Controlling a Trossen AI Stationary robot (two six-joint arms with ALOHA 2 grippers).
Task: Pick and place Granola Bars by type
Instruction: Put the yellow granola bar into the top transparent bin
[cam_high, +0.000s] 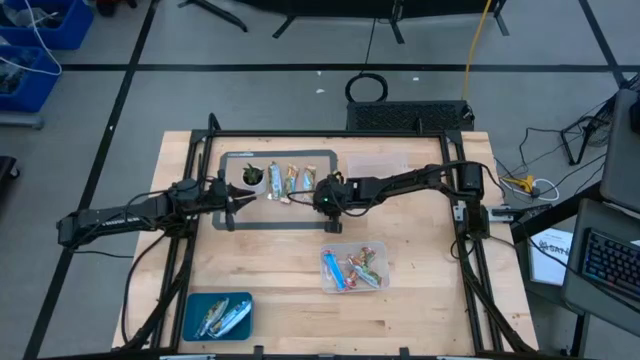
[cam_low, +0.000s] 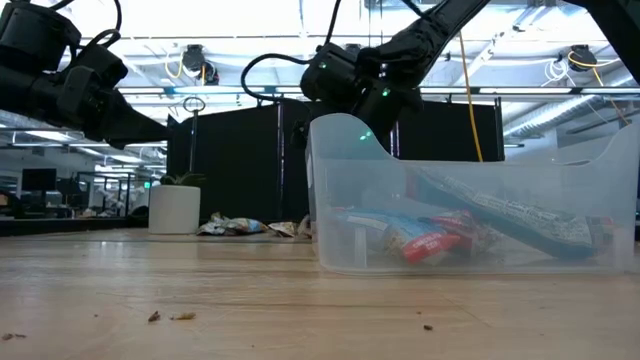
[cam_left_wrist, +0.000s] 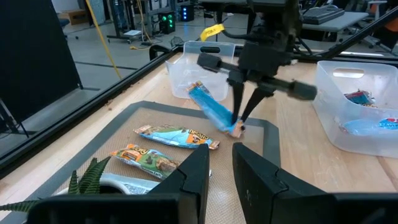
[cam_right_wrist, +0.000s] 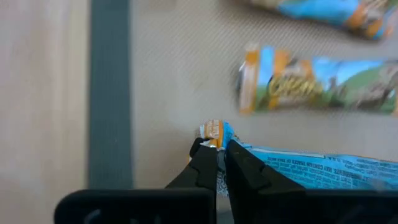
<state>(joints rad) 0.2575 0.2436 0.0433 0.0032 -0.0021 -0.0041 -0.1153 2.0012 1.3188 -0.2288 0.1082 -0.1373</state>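
Note:
Three granola bars (cam_high: 291, 180) in blue and orange-green wrappers lie flat on a grey-edged mat (cam_high: 300, 224), next to a small white cup with green (cam_high: 252, 177). My right gripper (cam_right_wrist: 216, 154) hangs over the mat's right part, shut on a blue bar (cam_left_wrist: 214, 109). My left gripper (cam_left_wrist: 221, 171) waits over the mat's left edge with a narrow gap between its fingers, touching nothing. More bars (cam_high: 355, 268) in red and blue wrappers lie in a clear bin, and silvery-blue ones (cam_high: 222, 316) in a blue tray. My right gripper pinches the blue bar by its orange-tipped end (cam_right_wrist: 214, 132) between its two fingertips (cam_left_wrist: 238, 109). The fingers come from above, pointing down. The bar slants upward from that end, and its far end (cam_left_wrist: 198, 88) is off the mat. Whether the held end touches the mat, I cannot tell.
A clear bin (cam_high: 380, 285) stands on the wood near the table's front, right of centre. A blue tray (cam_high: 190, 318) sits at the front left. Another clear bin (cam_high: 375, 163) stands just right of the mat's far corner. The table frame's dark rails (cam_high: 188, 250) run along both sides.

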